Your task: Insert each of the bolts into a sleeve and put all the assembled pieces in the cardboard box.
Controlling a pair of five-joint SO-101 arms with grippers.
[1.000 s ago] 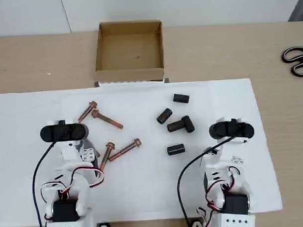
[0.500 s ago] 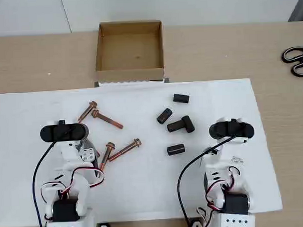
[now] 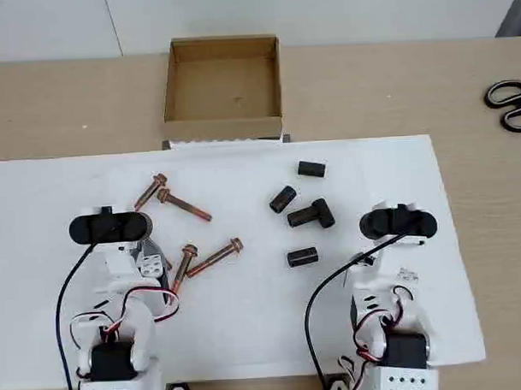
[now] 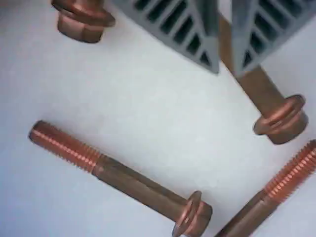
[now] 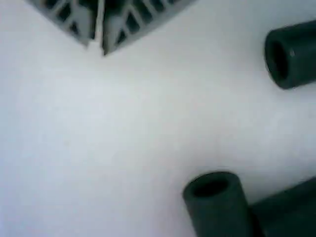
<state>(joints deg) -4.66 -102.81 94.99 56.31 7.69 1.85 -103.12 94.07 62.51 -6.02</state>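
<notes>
Several copper bolts lie on the white paper at the left; one (image 3: 216, 256) is beside another (image 3: 184, 268). My left gripper (image 4: 226, 69) hangs shut just above a bolt (image 4: 269, 101), whose shaft runs under the fingertips. A second bolt (image 4: 123, 177) lies free farther off. Several black sleeves lie to the right of centre, two of them touching (image 3: 311, 215). My right gripper (image 5: 98, 47) is shut over bare paper, apart from one sleeve (image 5: 291, 54) and another sleeve (image 5: 217, 202). The open cardboard box (image 3: 278, 83) stands beyond the paper.
The white paper (image 3: 248, 324) covers the near half of the wooden table. Scissors (image 3: 510, 105) lie at the far right edge. The left arm (image 3: 112, 227) and the right arm (image 3: 397, 223) stand at the near edge, with bare paper between them.
</notes>
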